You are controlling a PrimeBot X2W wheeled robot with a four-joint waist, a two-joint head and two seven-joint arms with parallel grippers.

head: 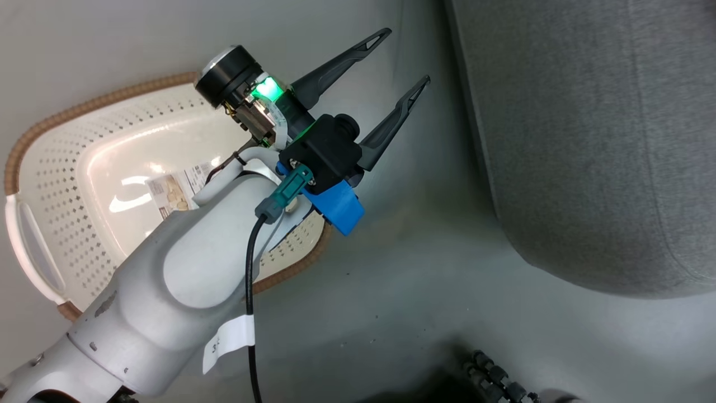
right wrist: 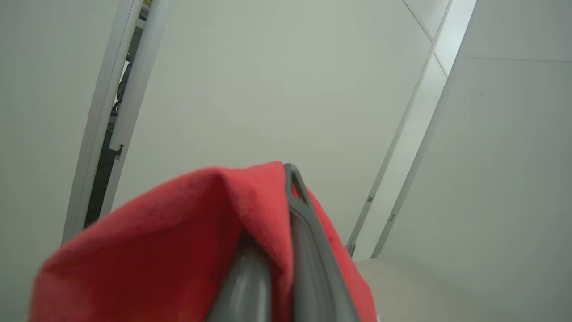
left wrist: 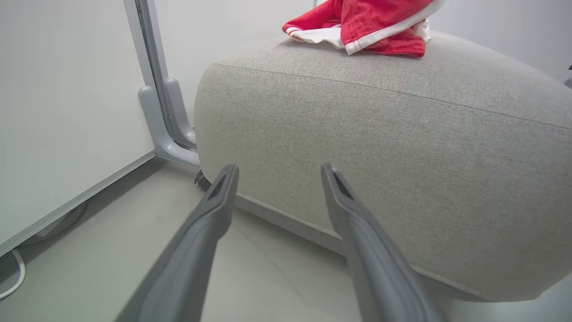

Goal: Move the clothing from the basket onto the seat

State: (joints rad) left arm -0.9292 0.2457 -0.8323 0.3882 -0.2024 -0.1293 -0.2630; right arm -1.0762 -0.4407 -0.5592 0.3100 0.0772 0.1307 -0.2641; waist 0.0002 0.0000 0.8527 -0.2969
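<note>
The cream perforated basket (head: 61, 184) with a brown rim lies on the floor at the left, holding just a label sticker (head: 173, 193). My left arm reaches across it, and my left gripper (head: 406, 55) is open and empty, its fingers aimed at the grey seat (head: 587, 140). In the left wrist view the open left gripper (left wrist: 279, 169) faces the seat's rounded front (left wrist: 402, 156). One piece of red clothing (left wrist: 357, 27) with white trim lies on top of the seat. My right gripper (right wrist: 283, 179) is shut on another piece of red clothing (right wrist: 178, 232), which drapes over its fingers.
Pale wall panels stand behind the seat, with a grey post and foot (left wrist: 156, 112) at the corner. A white cable (left wrist: 9, 277) lies on the floor by the wall. A dark ribbed part (head: 498, 380) shows at the head view's bottom edge.
</note>
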